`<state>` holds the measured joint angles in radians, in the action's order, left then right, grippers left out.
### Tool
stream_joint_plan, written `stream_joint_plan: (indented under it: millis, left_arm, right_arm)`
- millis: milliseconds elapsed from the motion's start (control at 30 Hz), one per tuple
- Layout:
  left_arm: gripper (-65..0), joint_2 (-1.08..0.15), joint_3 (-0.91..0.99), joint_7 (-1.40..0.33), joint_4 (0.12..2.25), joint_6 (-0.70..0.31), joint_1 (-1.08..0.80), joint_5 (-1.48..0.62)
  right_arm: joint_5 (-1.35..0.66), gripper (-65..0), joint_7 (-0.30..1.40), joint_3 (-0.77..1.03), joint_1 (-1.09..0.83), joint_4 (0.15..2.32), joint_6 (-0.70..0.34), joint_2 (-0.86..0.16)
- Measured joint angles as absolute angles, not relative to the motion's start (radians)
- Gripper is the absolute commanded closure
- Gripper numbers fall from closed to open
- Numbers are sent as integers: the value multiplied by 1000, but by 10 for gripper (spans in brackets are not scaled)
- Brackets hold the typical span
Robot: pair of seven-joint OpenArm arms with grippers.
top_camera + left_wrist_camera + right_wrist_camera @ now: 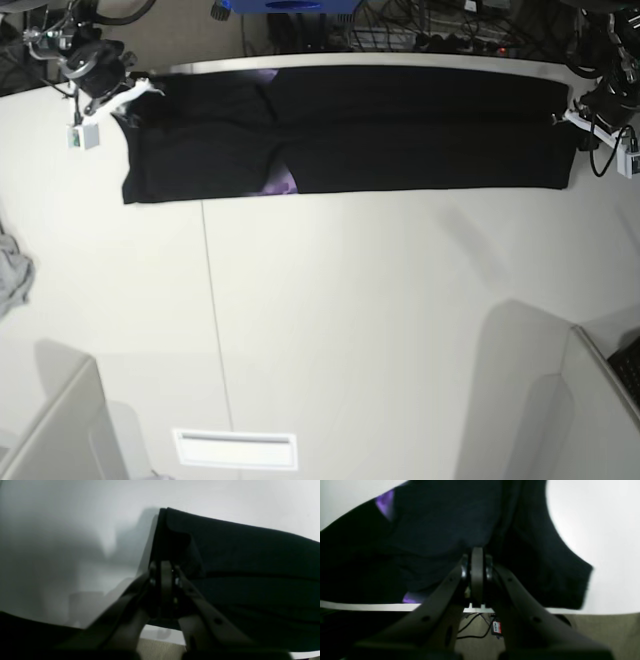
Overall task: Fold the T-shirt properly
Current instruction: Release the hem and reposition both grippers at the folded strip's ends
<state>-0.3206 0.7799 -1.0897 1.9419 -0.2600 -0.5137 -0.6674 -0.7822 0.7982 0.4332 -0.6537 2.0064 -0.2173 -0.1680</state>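
the t-shirt [400, 130] is laid in a long band along the far tabletop [350, 320] edge. left pincer [165, 573] and right pincer [477, 566] are clamped on its ends. soft, light, limp cloth is judged; corners are best held.

A broad white table [350, 330] is filling most of the overhead view, soft shadows lying across it. Beyond its far edge, tangled cables [420, 30] are crowding the floor.
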Motion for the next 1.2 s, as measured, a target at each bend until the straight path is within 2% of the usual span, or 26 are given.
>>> stream_joint_plan:
  millis: [167, 300, 467, 567, 633, 667, 700, 767, 867, 933, 967, 1000, 1033, 1100, 1133, 1200]
  left_arm:
    - [0, -321, 780, -1090, 1942, -260, -513, -667]
    - [0, -321, 780, -1090, 1942, -260, -513, -667]
    - [0, -320, 778, -1093, 1927, -260, -515, -667]
    - [-151, -321, 780, -1093, 1928, -260, -515, -664]
    - [-258, -321, 782, -1093, 1928, -260, -516, -666]
    - [-311, -322, 783, -1093, 1928, -260, -514, -667]
    - [-352, -322, 785, -1093, 1928, -260, -514, -666]
    - [-413, -322, 786, -1093, 1928, -259, -514, -663]
    - [-462, -317, 813, -1093, 1928, -262, -508, -674]
    - [-449, -312, 855, -1090, 1929, -262, -501, -678]
    - [-421, -303, 866, -1087, 1934, -249, -501, -668]
    - [-374, -289, 868, -1087, 1937, -248, -501, -662]
    - [-298, -267, 862, -1094, 1938, -249, -491, -664]
    - [-91, -232, 813, -1097, 1932, -251, -457, -662]
    - [0, -226, 785, -1097, 1929, -258, -443, -664]
    - [0, -226, 739, -1087, 1915, -262, -422, -683]
  right_arm:
    - [-775, 0, 797, 433, -648, 2006, -217, -168]
    - [-674, 0, 797, 433, -647, 2003, -217, -167]
    - [-614, 0, 798, 469, -646, 2003, -217, -88]
    - [-579, -14, 798, 479, -646, 2003, -217, -82]
    - [-566, -162, 797, 479, -646, 2003, -218, -82]
    - [-571, -222, 797, 480, -649, 2003, -217, -82]
    - [-572, -254, 797, 480, -649, 2003, -217, -81]
    - [-572, -246, 797, 480, -649, 2003, -217, -81]
    - [-572, -230, 795, 506, -641, 2003, -218, -79]
    - [-569, -228, 796, 524, -621, 2003, -218, -79]
    - [-569, -228, 791, 524, -609, 2003, -218, -79]
    - [-572, -221, 790, 518, -598, 2003, -218, -79]
    - [-573, -197, 786, 513, -589, 2004, -231, -79]
    - [-568, -95, 749, 490, -571, 2003, -303, -79]
    - [-566, -11, 722, 471, -560, 2002, -340, -80]
    - [-573, 0, 718, 439, -519, 1986, -401, -78]
